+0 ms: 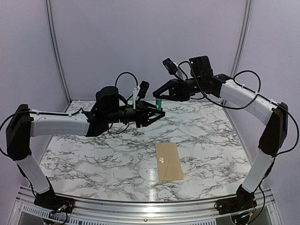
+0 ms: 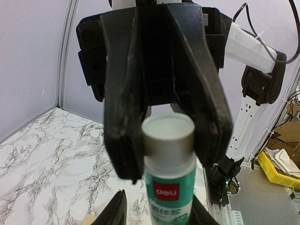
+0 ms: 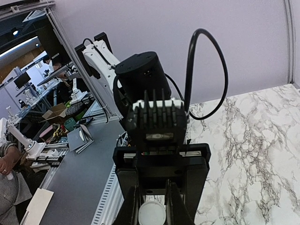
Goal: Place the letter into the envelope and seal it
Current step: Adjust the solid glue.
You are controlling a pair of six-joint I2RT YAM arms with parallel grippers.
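1. Left jaws narrow: left gripper [image 1: 158, 114] is still closing around the lower body of a glue stick [image 2: 168, 197], fingers on both sides of the green label.
2. Right jaws also narrow: right gripper [image 2: 169, 145] is just above the left one, and its fingers [image 2: 124, 117] press both sides of the grey cap [image 2: 168, 133].
3. The stick stands roughly upright in the top view. Its cap end is in the right jaws and its body is in the left jaws just below.
4. The right wrist view shows the cap's round white end face between its own fingers at the bottom edge, with the left wrist straight beyond.
5. Both jaw pairs are held in the air, well above the marble table [image 1: 93, 154]. Neither touches it.
6. Envelope [image 1: 168, 161] lies flat on the table, below the jaws and on their near side, slightly right of them and well apart from both.
7. Its long edges run near to far, and there are small pale marks near its middle. Cannot tell how the flap lies.
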